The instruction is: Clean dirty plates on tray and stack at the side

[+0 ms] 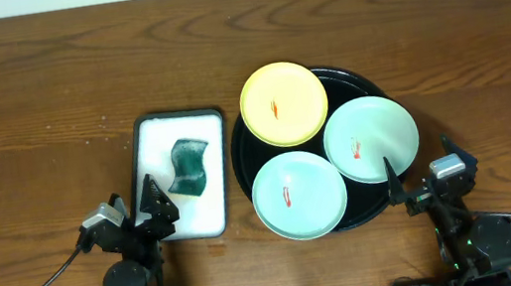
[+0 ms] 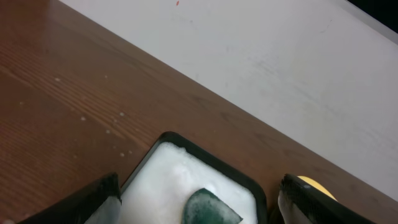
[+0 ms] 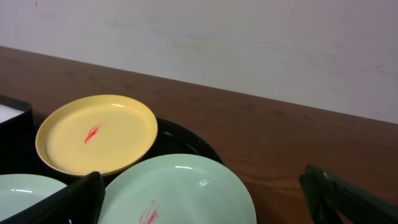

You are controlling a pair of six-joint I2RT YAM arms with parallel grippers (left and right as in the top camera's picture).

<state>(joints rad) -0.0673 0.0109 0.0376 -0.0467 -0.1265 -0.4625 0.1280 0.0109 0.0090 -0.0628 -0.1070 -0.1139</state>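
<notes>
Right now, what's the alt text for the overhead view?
A yellow plate and two mint green plates, all red-smeared, crowd a round black tray. Left of it, a white dish holds a green sponge; left fingers and right fingers stand open.

Even, soft lighting; sharp focus.

No readable text, label, brand, number or sign on anything.

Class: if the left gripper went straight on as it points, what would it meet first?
Probably the white wall beyond the table, as the left gripper sits too high to touch the green sponge.
</notes>
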